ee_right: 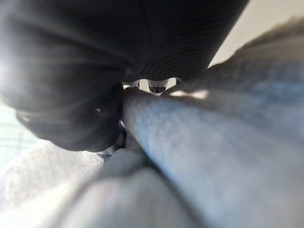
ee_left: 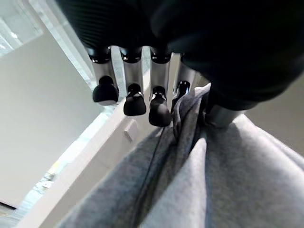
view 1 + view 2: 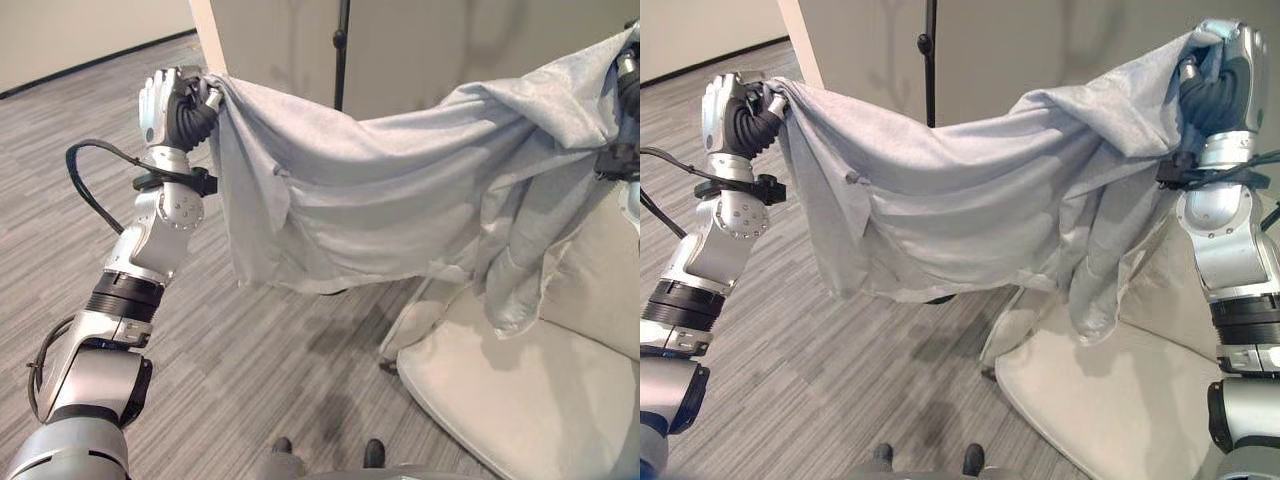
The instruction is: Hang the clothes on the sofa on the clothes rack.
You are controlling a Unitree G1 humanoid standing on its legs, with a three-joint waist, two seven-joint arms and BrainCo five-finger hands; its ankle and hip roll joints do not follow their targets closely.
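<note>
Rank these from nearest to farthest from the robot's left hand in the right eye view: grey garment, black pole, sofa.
1. Grey garment: gripped in the left hand, stretched across to the right hand.
2. Black pole: behind the garment, mid-scene.
3. Sofa: low on the right side.

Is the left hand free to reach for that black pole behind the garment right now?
Probably not: the left hand is clamped on the grey garment, which hangs stretched to the right hand in front of the black pole.
</note>
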